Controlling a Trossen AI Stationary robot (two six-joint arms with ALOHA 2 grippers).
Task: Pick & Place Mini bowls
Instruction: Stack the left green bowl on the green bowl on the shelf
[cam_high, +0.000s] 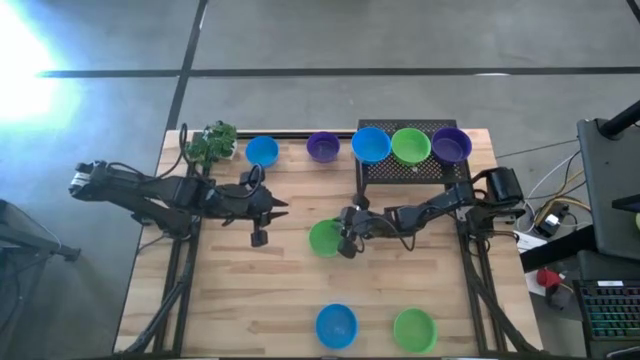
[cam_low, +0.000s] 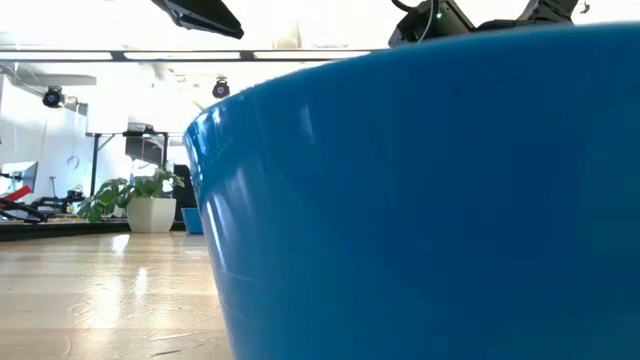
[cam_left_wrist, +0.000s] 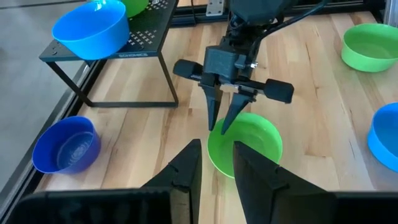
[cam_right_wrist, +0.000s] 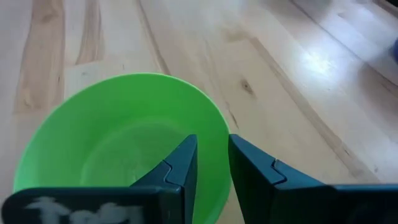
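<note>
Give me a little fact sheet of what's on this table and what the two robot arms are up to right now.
Surface: pale wooden table
On the black metal rack: blue, green and purple glossy plastic mini bowls
On the table, far edge: blue mini bowl, purple mini bowl, small green leafy plant
On the table, near edge: blue mini bowl, green mini bowl
Centre: green mini bowl
Right end effector: fingers straddling the centre bowl's rim, one inside, one outside
Left end effector: beside the centre bowl, holding nothing
</note>
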